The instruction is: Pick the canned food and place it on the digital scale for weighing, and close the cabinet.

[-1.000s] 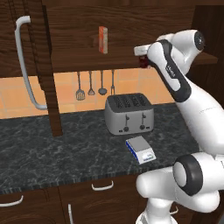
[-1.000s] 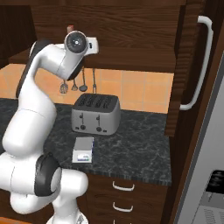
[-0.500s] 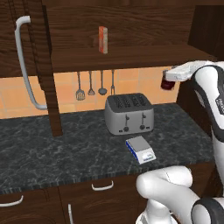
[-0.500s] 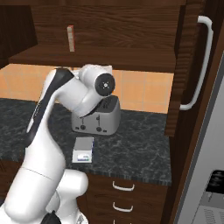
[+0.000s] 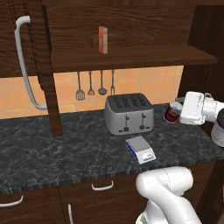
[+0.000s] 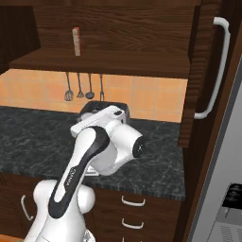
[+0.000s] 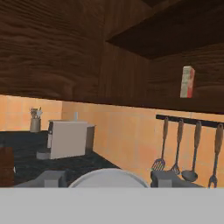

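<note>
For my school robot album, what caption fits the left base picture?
Robot's tool carries the canned food above the counter, right of the toaster, toward the digital scale.

Dark red canned food airborne; digital scale bare; cabinet open.

In the right base view our own arm covers most of the toaster, leaving just its top back edge, and we cannot make out the digital scale behind the arm there. In the left base view the canned food is almost fully visible just left of the white hand, but the fingers of the gripper cannot be told apart, and in the hand view just the can's pale top shows, cut by the lower band. The cabinet is cropped at the top edge, and lettering on the orange-red box is too small to read.
</note>
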Motion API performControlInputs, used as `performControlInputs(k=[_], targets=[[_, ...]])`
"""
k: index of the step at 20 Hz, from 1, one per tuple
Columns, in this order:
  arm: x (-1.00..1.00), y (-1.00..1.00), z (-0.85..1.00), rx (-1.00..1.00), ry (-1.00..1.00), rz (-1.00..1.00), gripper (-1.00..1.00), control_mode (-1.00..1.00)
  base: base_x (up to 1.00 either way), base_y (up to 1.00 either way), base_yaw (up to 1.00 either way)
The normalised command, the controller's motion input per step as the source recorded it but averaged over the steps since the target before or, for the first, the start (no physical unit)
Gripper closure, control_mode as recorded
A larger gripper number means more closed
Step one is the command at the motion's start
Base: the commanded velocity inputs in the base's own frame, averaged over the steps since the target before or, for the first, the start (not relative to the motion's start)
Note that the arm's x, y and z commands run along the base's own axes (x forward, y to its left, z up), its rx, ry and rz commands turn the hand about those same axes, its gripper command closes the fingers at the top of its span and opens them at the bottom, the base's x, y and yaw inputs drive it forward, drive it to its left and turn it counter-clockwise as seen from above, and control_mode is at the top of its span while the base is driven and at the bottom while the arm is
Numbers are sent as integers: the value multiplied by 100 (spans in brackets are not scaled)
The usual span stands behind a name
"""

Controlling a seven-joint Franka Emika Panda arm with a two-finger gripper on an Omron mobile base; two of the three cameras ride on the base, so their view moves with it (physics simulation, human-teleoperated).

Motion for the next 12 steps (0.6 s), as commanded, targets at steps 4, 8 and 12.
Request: performControlInputs(k=[4,8,12], targets=[[2,23,-79,-10,0,30,100,-100,0,0,0],[36,15,-78,-4,0,29,100,-100,0,0,0],[51,5,-81,-2,1,29,100,-100,0,0,0]])
